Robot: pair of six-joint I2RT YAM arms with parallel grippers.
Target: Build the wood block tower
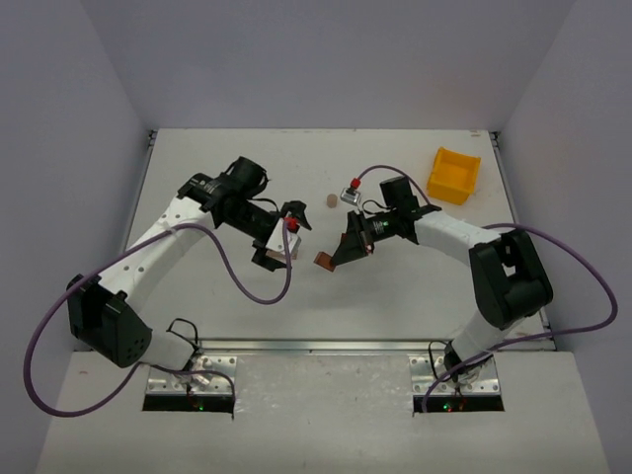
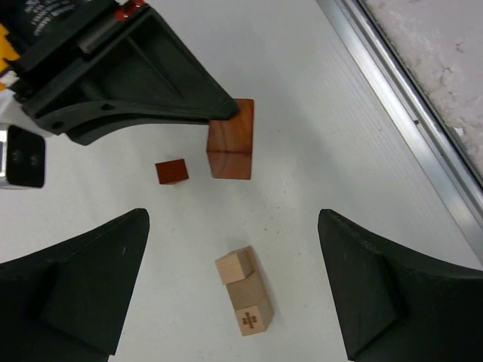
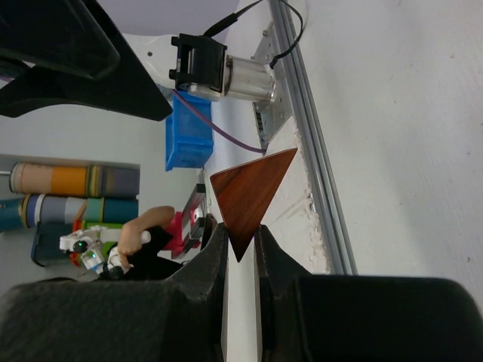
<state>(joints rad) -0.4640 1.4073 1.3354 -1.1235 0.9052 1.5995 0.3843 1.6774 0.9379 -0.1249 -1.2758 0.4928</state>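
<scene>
The white table (image 1: 415, 296) carries a yellow bin (image 1: 453, 175) at its far right corner, well apart from the blocks. The left gripper (image 2: 232, 219) hangs with its jaws wide apart above three pale cubes (image 2: 245, 290), which lie touching in a line between the arms. The right gripper (image 3: 240, 241) is clamped on a reddish-brown wedge (image 3: 249, 192). A red cube (image 2: 171, 171) lies just beside that wedge.

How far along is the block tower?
Done: nothing visibly stacked; the small red cube and pale blocks sit apart on the table. In hand: the right gripper pinches a red-brown wedge; the left gripper hangs open over the pale blocks. Left: essentially all the stacking.
</scene>
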